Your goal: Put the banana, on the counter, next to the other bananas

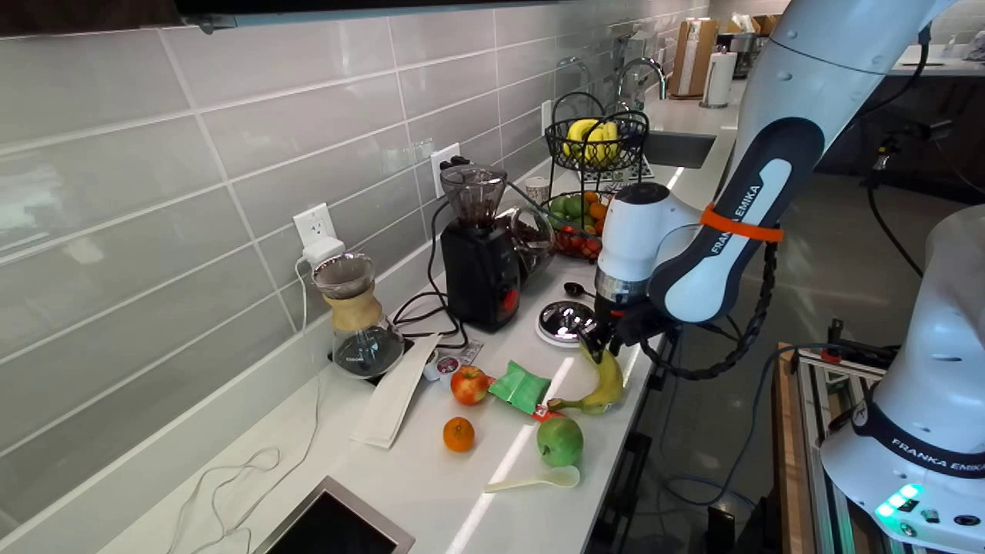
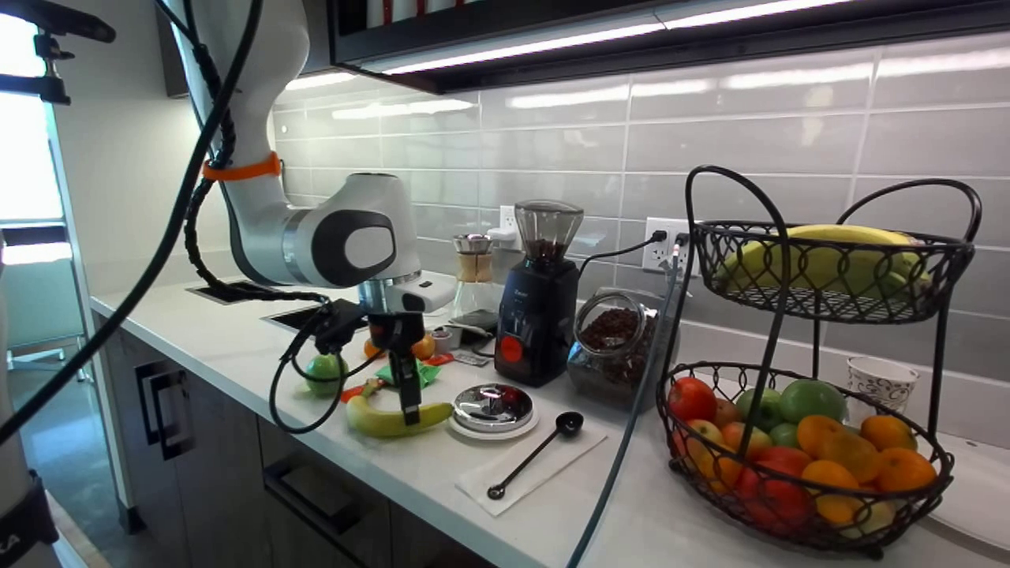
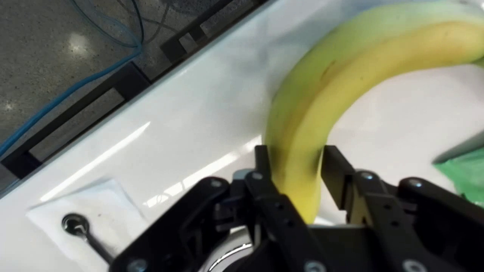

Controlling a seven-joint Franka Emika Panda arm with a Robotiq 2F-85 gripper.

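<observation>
The single yellow banana [image 1: 608,381] lies near the front edge of the white counter [image 1: 431,492]; it also shows in an exterior view [image 2: 377,420] and the wrist view [image 3: 302,113]. My gripper [image 3: 293,158] points down around the end of the banana away from the stem. Its fingers press against both sides, and it is shut on the banana. The gripper shows in both exterior views [image 1: 602,346] [image 2: 408,410]. The banana appears to rest on the counter. The other bananas [image 1: 592,142] are in the basket's upper tier; they show in an exterior view [image 2: 852,234].
A black two-tier wire basket [image 2: 757,185] holds mixed fruit below. A silver lid [image 2: 493,408] sits beside the banana's held end. A black scoop [image 2: 536,457] lies on a napkin. A coffee grinder [image 1: 481,269], green packet [image 1: 521,387] and green apple [image 1: 560,442] are nearby.
</observation>
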